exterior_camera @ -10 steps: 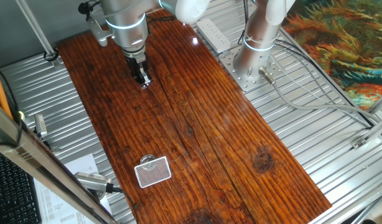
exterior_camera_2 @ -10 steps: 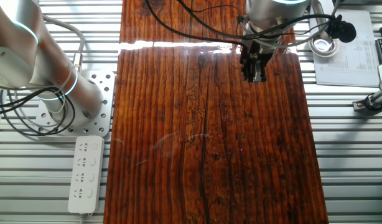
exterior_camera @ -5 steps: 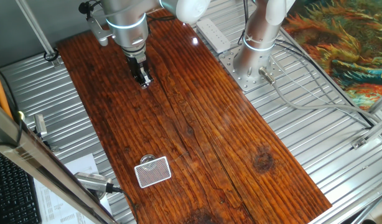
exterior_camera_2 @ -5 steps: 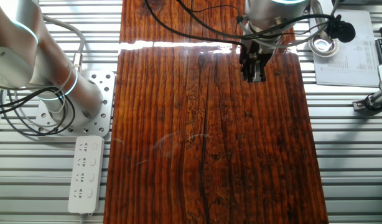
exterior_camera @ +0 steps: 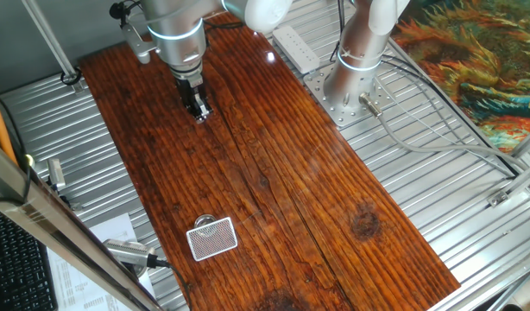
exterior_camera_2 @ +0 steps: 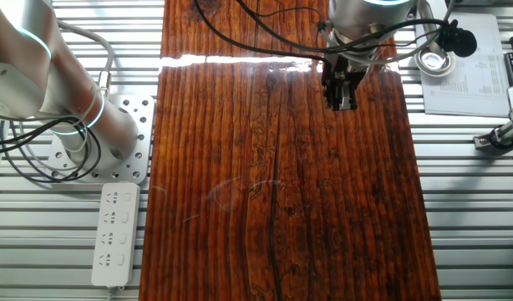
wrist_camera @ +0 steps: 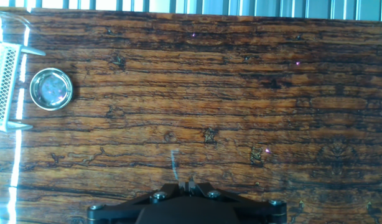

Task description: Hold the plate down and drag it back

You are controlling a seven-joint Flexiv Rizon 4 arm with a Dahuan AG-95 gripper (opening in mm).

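The wooden table [exterior_camera: 274,181] ran the length of the scene, its dark-grained boards bare over most of their area. The arm [exterior_camera: 174,30] stood over the far end of the table, with the gripper [exterior_camera: 198,111] pointing down at the boards; in the hand view the fingertips sat together at the bottom edge with no gap visible between them, so the jaws were judged closed and holding nothing. The tips were clear of the wood. The white wire-mesh rack with legs lay near the opposite end of the table, well apart from the gripper. The plate [wrist_camera: 51,88], a small shiny disc with a raised rim, lay just beside the rack's edge, on the side facing the gripper; in the one fixed view only a sliver of the plate [exterior_camera: 205,219] showed beyond the rack. Judgement: the task stood at its start, approach step not yet done. The next move called for travel down the table to the plate, fingertips set squarely on its centre without catching the rack, then downward pressure before any drag.
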